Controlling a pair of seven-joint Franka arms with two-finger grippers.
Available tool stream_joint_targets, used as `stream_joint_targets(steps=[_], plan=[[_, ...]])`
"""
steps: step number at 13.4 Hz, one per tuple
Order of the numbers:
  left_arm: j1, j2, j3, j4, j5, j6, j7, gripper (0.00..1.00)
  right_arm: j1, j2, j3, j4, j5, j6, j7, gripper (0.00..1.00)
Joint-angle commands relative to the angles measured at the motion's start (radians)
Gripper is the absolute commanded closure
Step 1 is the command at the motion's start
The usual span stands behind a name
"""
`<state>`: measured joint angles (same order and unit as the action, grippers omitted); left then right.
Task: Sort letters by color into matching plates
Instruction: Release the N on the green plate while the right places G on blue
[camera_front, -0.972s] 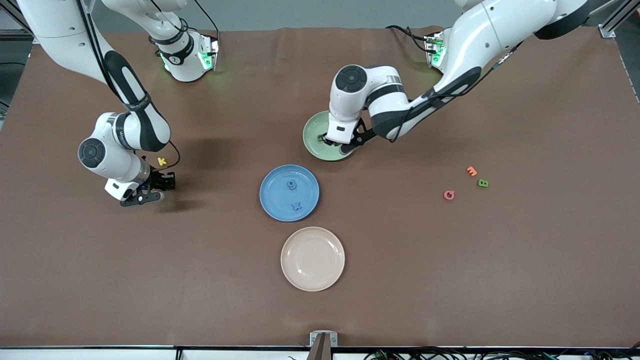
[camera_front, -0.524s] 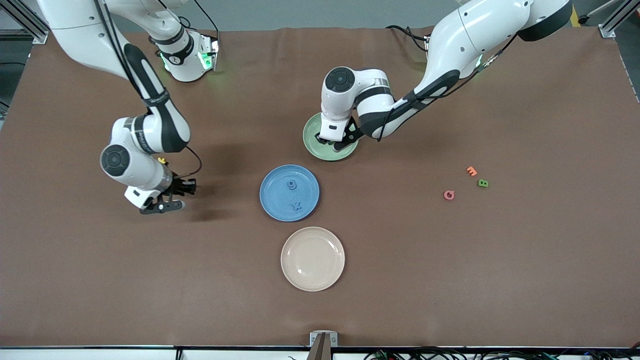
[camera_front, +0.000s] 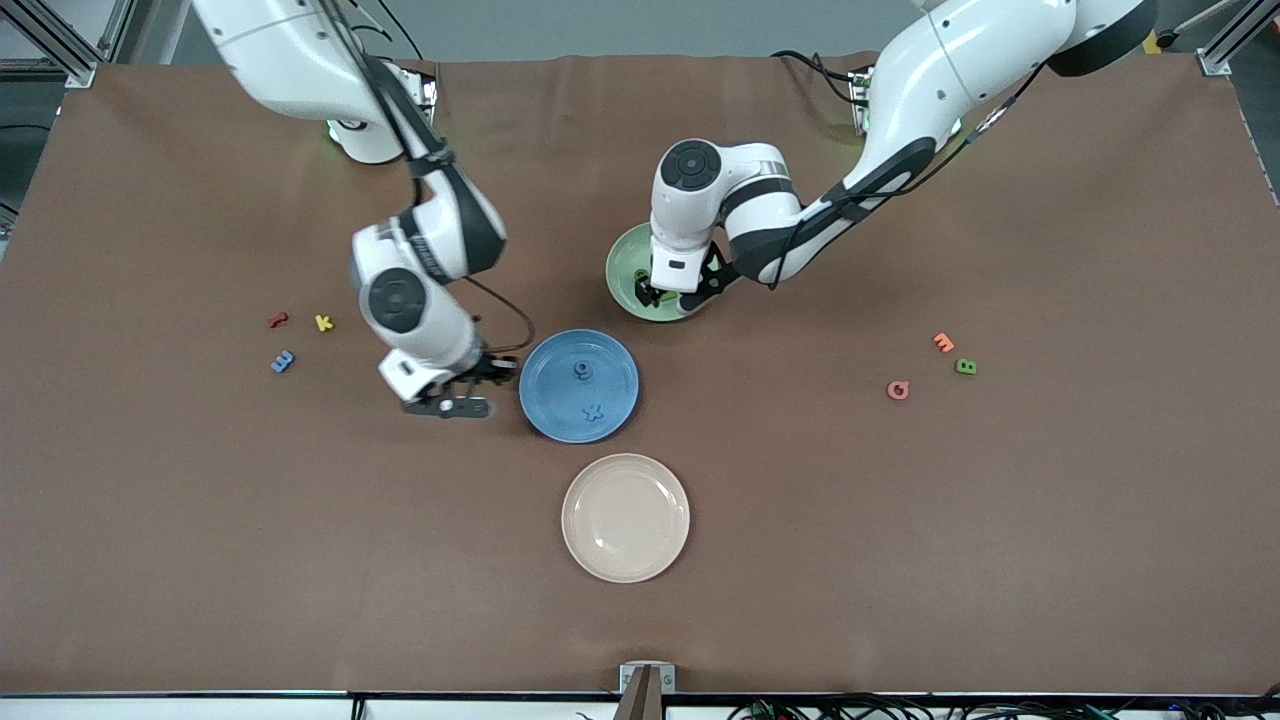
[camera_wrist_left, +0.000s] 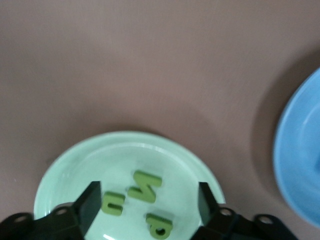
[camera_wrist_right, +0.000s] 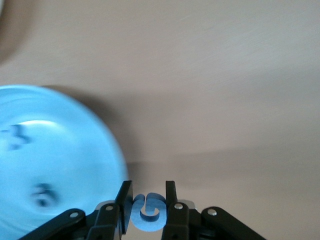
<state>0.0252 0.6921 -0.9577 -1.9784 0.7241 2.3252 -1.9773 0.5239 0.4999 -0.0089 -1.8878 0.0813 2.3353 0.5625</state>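
Two arms: both over the brown table (camera_front: 200, 550), one at each coloured plate.
Loose letters at the right arm's end: a small red foam letter (camera_front: 278, 320), a yellow foam letter K (camera_front: 323, 322) and a small blue foam letter (camera_front: 283, 361) lie close together on the cloth, the blue one nearest the front camera.
Right gripper (camera_front: 462, 392): it hangs over the cloth just beside the rim of the speckled blue round plate (camera_front: 545, 410), on the side toward the right arm's end. Its jaws are clamped on a blue foam curled letter (camera_wrist_right: 148, 212), seen in the right wrist view between the fingertips.
Blue plate contents: a blue foam 9 (camera_front: 583, 371) and a blue foam X (camera_front: 594, 411) lie in it, apart, the X nearer the front camera.
Cream plate (camera_front: 600, 560): a round beige dish, nearer the front camera than the blue plate.
Left gripper (camera_wrist_left: 148, 204): it is over the pale green round plate (camera_front: 620, 265), jaws spread wide and holding nothing.
Green plate contents: in the left wrist view, three green foam letters (camera_wrist_left: 145, 186) lie close together in the dish, below the spread fingers.
Loose letters at the left arm's end: a pink foam letter G (camera_front: 898, 390), an orange foam letter (camera_front: 943, 342) and a green foam letter B (camera_front: 965, 367) lie near each other on the cloth, well apart from the plates.
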Motion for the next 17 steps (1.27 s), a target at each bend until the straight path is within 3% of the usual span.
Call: stream_joint_targets(steps=[1,3,7,8,9,10,13,17], plan=[[0.259,-0.089,-0.16,-0.098,0.0,0.002,0.104,0.01,0.083,0.132,-0.013,0.133,0.011,-0.002,0.14,0.82],[0.469,-0.086,-0.284,-0.138,0.0,-0.016,0.243,0.01,0.114,0.164,-0.011,0.173,0.014,0.001,0.178,0.82],[0.646,-0.086,-0.305,-0.14,0.001,-0.081,0.481,0.01,0.114,0.172,-0.013,0.179,0.014,0.006,0.178,0.79],[0.694,-0.086,-0.305,-0.142,0.001,-0.087,0.55,0.01,0.114,0.172,-0.013,0.179,0.014,0.006,0.18,0.61],[0.732,-0.086,-0.305,-0.142,0.001,-0.098,0.613,0.01,0.114,0.172,-0.013,0.179,0.014,0.001,0.18,0.14],[0.761,-0.085,-0.302,-0.14,0.001,-0.099,0.667,0.01,0.114,0.167,-0.013,0.177,0.012,-0.004,0.18,0.0],[0.872,-0.082,-0.297,-0.14,0.001,-0.122,0.86,0.01,0.117,0.142,-0.013,0.174,0.012,-0.054,0.174,0.0],[1.019,-0.071,-0.267,-0.142,0.001,-0.135,1.182,0.05,0.078,0.016,-0.017,0.162,-0.001,-0.23,0.157,0.0]])
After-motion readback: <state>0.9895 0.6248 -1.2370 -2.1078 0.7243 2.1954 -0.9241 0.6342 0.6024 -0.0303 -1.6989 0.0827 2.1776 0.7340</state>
